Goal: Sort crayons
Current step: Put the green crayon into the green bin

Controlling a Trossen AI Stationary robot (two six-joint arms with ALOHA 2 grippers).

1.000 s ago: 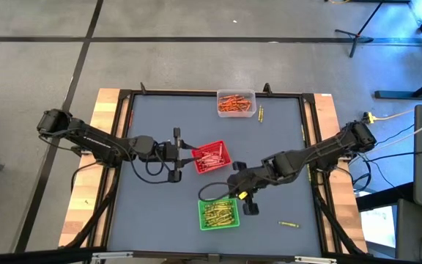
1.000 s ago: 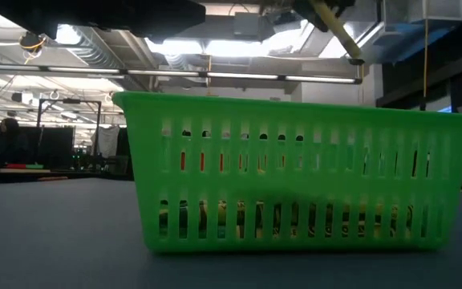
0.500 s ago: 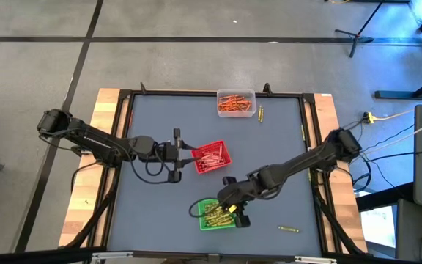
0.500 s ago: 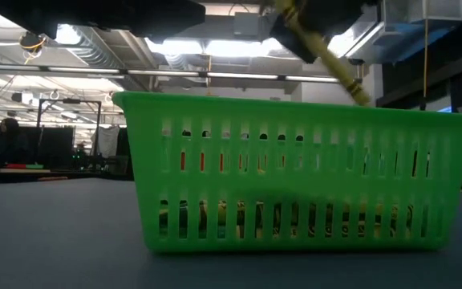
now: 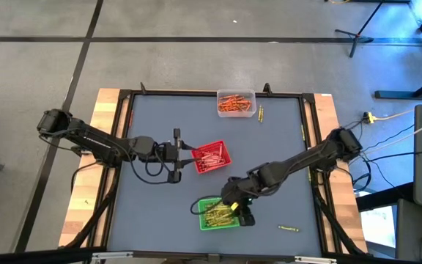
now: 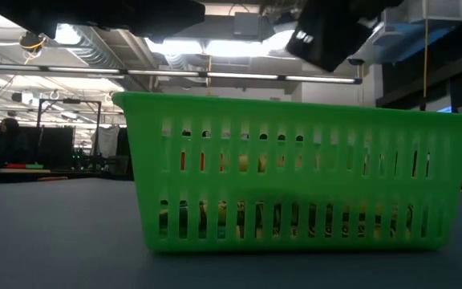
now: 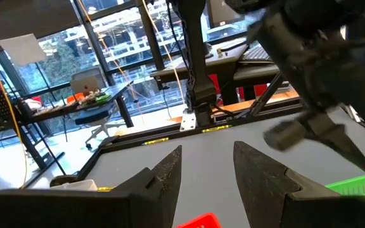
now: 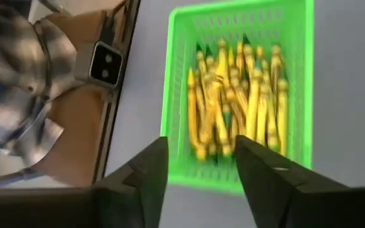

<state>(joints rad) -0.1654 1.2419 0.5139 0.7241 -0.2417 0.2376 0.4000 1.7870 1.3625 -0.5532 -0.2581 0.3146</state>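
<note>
Right gripper, jaws parted and empty above the green tray; yellow crayons look light, rigid, best pinched mid-shaft.

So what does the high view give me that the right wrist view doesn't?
Only the high view shows the red tray, the clear tray of orange crayons, loose crayons on the table, and the left gripper beside the red tray. Only the right wrist view shows the right gripper open and empty. Both show the green tray holding yellow crayons.
</note>
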